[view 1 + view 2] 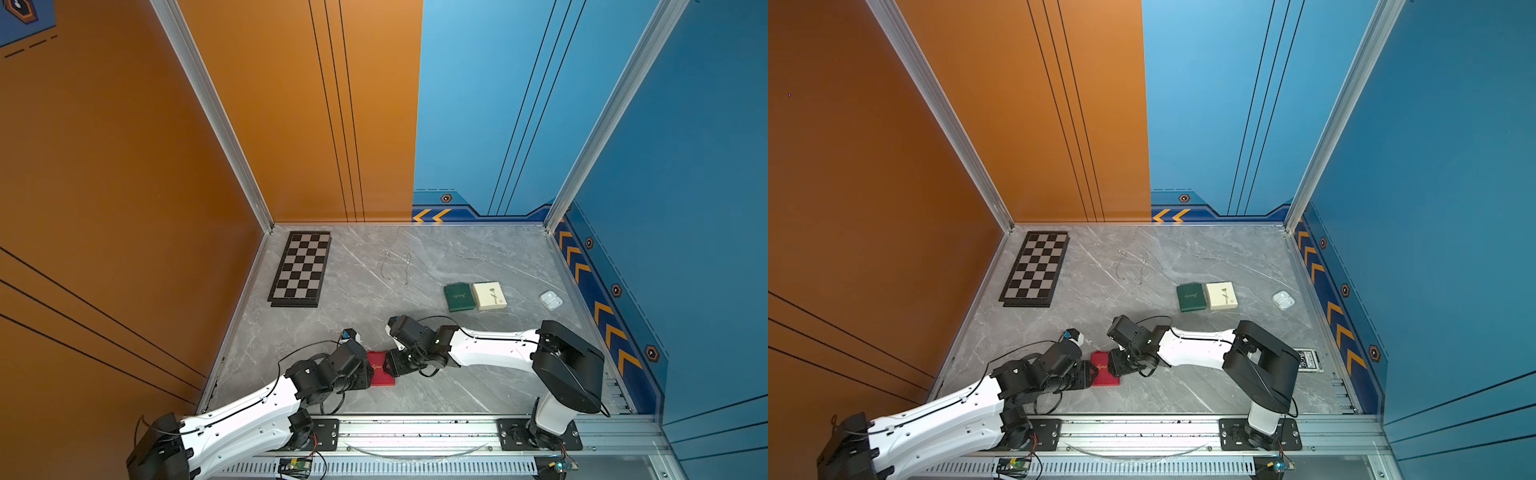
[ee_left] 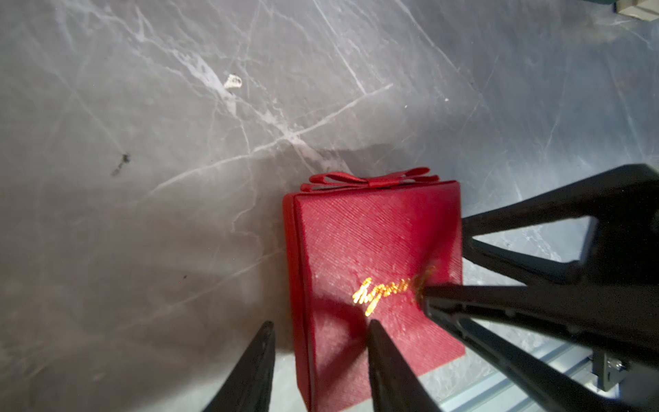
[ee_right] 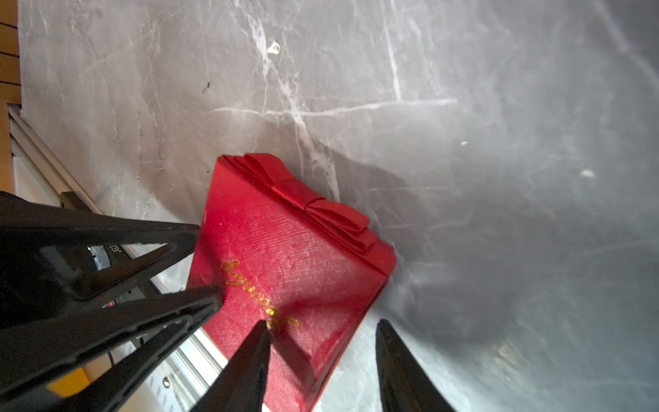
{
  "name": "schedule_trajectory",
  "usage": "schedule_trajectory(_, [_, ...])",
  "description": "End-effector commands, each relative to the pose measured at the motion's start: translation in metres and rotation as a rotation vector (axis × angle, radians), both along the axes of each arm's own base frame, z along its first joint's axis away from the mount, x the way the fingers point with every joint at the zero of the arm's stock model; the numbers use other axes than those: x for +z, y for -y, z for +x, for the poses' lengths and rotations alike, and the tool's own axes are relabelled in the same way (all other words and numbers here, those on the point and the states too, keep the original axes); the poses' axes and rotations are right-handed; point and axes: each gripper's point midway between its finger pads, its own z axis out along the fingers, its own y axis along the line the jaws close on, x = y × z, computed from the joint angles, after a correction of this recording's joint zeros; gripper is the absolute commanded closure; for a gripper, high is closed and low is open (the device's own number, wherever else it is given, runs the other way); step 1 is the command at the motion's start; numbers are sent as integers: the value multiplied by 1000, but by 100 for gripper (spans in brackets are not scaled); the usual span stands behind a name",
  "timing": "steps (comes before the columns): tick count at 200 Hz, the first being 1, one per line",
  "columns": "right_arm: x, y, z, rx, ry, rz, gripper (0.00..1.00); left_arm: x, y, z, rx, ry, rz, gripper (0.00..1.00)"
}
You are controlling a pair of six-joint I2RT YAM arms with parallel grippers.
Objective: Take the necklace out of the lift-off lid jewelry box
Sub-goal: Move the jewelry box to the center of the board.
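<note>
Black jaws of my left gripper (image 2: pixel 320 323) stand part-open astride one edge of the red jewelry box (image 2: pixel 374 249), and my right gripper (image 3: pixel 322 321) straddles the opposite edge; whether either bites I cannot tell. With the lid (image 3: pixel 292 271) on and the necklace unseen, presumably inside, a pinch catching lid and base together could tip the whole box. Low centre in both top views, it sits near the front rail (image 1: pixel 415 428), where a lopsided squeeze could skid it.
</note>
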Motion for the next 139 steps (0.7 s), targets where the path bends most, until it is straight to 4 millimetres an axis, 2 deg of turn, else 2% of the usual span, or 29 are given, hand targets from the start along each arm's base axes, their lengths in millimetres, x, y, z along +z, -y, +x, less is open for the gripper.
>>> schedule_trajectory(1, [-6, 2, -2, -8, -17, -6, 59, -7, 5, -2, -4, -6, -27, 57])
schedule_trajectory(41, [-10, 8, 12, -17, -24, -4, 70, 2, 14, 10, -5, 45, -63, 57])
schedule_trajectory(82, [-13, 14, 34, -21, -35, 7, 71, 0, 25, 21, -21, 44, -59, 58])
schedule_trajectory(109, [-17, 18, 52, -20, -43, 3, 71, 12, 40, 46, -30, 107, -83, 58])
schedule_trajectory(139, [-19, 25, 80, -22, -36, -14, 71, 13, 45, 69, -24, 126, -94, 58])
